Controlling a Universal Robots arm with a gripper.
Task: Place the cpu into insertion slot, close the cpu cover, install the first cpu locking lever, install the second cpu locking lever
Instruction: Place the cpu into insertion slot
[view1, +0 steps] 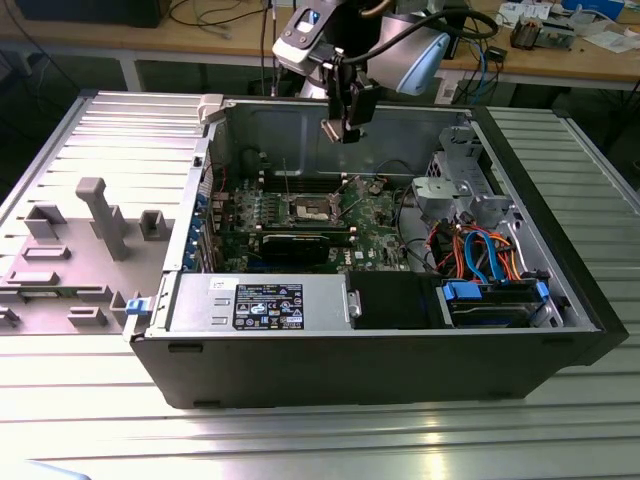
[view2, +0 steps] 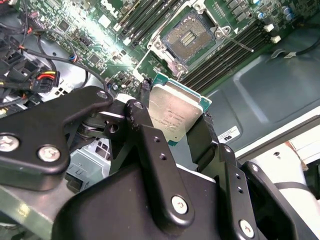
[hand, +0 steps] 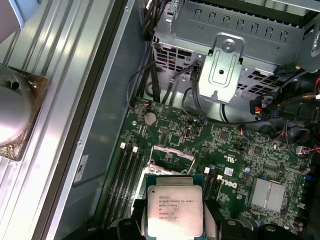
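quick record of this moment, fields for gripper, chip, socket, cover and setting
gripper: shut on the chip, raised above the board
chip: gripped by its edges, not in the socket
socket: empty, contacts exposed
cover: looks swung open
setting: open computer case on a metal table, green board inside

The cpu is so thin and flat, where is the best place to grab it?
Probably by two opposite edges, coming in from the sides, as the gripper holds it here. The cpu is a thin flat square, so its edges give two straight parallel sides to pinch. That leaves its underside free for the insertion slot.
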